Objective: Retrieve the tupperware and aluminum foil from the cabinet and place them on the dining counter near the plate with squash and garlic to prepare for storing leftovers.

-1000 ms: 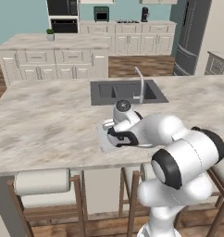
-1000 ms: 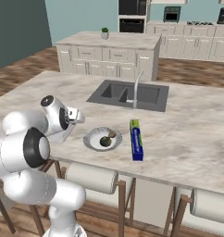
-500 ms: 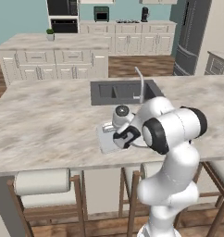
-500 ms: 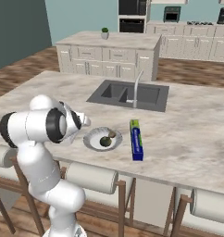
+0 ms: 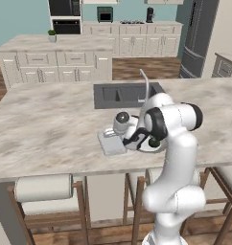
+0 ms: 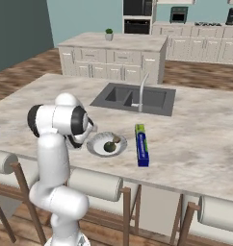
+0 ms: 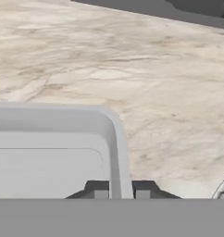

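**Two fingers pinch the rim of the container on the island**

Two dark fingertips (image 7: 101,190) stand on both sides of the container's raised rim in the hand view, so I read the gripper (image 7: 119,190) as closed on the wall of the tupperware (image 7: 49,152). In the left base view I see the same pale grey container (image 5: 110,142) lying flat on the dining counter (image 5: 46,129), near the front edge, with the gripper (image 5: 129,142) at its right side. The plate (image 6: 100,144) lies just beside it, to the right, and holds a green squash (image 6: 109,146) and a small piece of garlic (image 6: 116,140).

The aluminum foil (image 6: 142,144), a dark blue box with a green end, lies on the counter to the right of the plate, close to it but not touching. Behind these things I see the dark sink (image 6: 133,97) with its steel faucet (image 6: 142,89). Stools (image 5: 43,187) with pale round cushions stand under the counter's front edge.
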